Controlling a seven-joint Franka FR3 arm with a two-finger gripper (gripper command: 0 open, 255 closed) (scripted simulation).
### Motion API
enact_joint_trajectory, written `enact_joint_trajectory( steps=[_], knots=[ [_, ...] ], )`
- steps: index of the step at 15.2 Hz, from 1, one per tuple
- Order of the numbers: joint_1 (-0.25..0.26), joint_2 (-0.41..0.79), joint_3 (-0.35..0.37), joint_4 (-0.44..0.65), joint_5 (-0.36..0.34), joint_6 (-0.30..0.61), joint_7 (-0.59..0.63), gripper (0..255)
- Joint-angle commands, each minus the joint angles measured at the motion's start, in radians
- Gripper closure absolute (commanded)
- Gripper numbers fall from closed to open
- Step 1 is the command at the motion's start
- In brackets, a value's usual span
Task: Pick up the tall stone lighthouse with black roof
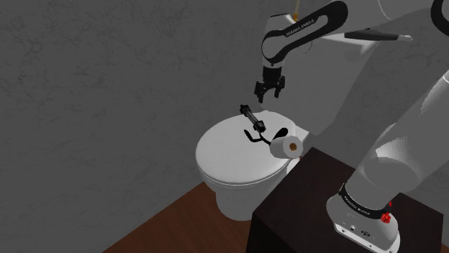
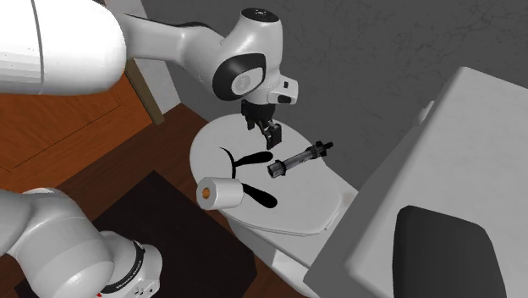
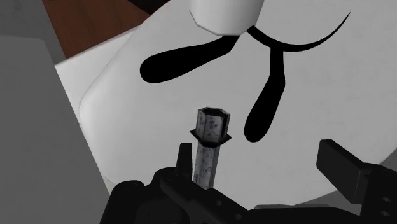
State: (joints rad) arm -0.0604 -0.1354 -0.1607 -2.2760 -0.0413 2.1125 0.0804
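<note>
We see the gripper hanging wide open, gripping nothing, just above the lighthouse on the toilet lid. The arm says FRANKA EMIKA.

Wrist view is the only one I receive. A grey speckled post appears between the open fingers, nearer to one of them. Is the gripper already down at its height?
Observer: No. In the shoulder view the gripper hangs above the lighthouse, with a clear gap between them.
Operator: Is the lighthouse upright?
Observer: No. The second exterior view shows it lying on its side on the closed toilet lid.
Operator: And the white shape beyond it?
Observer: That is a toilet-paper roll, lying at the lid's edge on the side of the dark stand.
</note>
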Motion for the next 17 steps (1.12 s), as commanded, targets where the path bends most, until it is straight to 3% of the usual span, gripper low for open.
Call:
enact_joint_trajectory(
  steps=[1, 9, 17],
  knots=[
    [0.000, 0.085, -0.004, 0.041, 0.015, 0.043, 0.002, 0],
    [-0.029, 0.394, -0.019, 0.234, 0.084, 0.153, -0.019, 0],
    [-0.083, 0.708, -0.010, 0.511, 0.150, 0.184, -0.029, 0]
  ],
)
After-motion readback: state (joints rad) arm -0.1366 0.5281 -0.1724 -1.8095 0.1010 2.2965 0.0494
